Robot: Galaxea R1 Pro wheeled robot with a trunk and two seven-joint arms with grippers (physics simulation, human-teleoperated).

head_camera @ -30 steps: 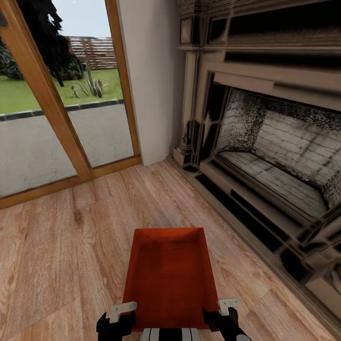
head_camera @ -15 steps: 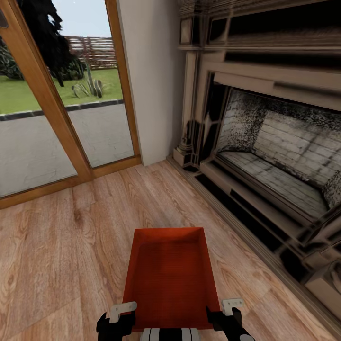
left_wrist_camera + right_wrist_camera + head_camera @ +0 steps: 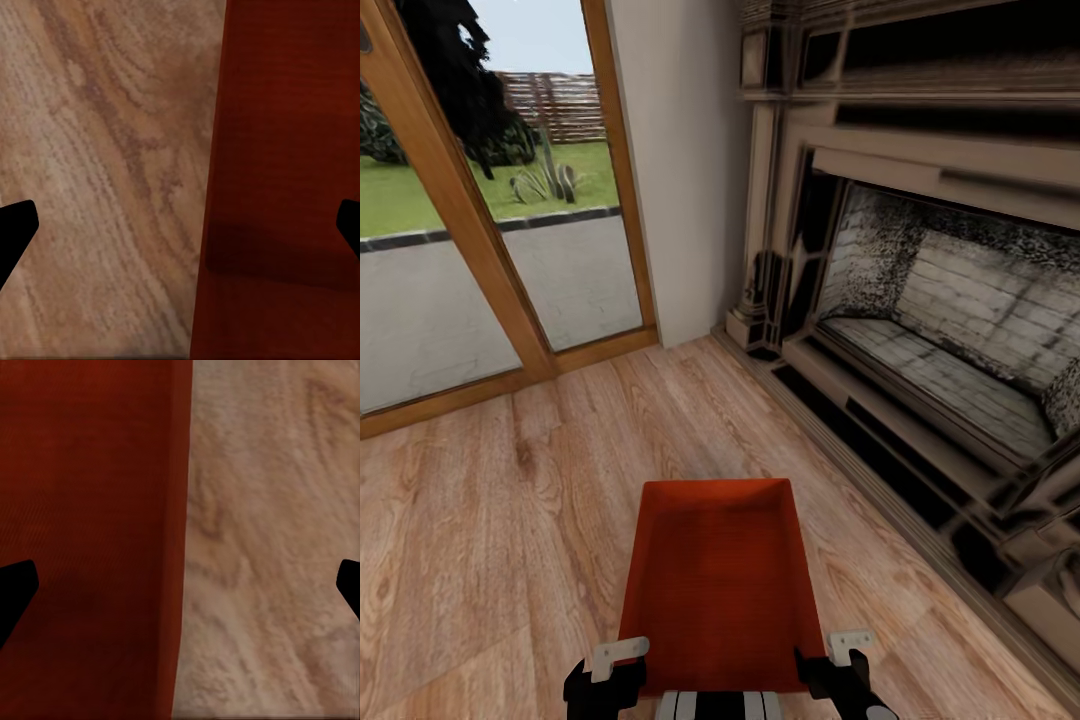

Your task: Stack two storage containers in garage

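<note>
One orange-red storage container (image 3: 717,585) lies open-topped on the light wood-plank floor (image 3: 510,520) of the living room, straight in front of me. My left gripper (image 3: 612,668) is open at its near left corner. In the left wrist view the container's side wall (image 3: 285,150) runs between the wide-apart fingertips of the left gripper (image 3: 180,229). My right gripper (image 3: 842,655) is open at the near right corner. In the right wrist view the right gripper (image 3: 180,589) likewise straddles the container's wall (image 3: 90,510). The second container and the garage are out of view.
A stone fireplace (image 3: 940,330) with a brick-lined opening and a raised hearth edge runs along the right. Wood-framed glass doors (image 3: 490,250) stand ahead on the left, and a white wall section (image 3: 680,170) sits between the doors and the fireplace.
My right gripper has shifted slightly to the right beside the container. The container and the left gripper have stayed where they were.
</note>
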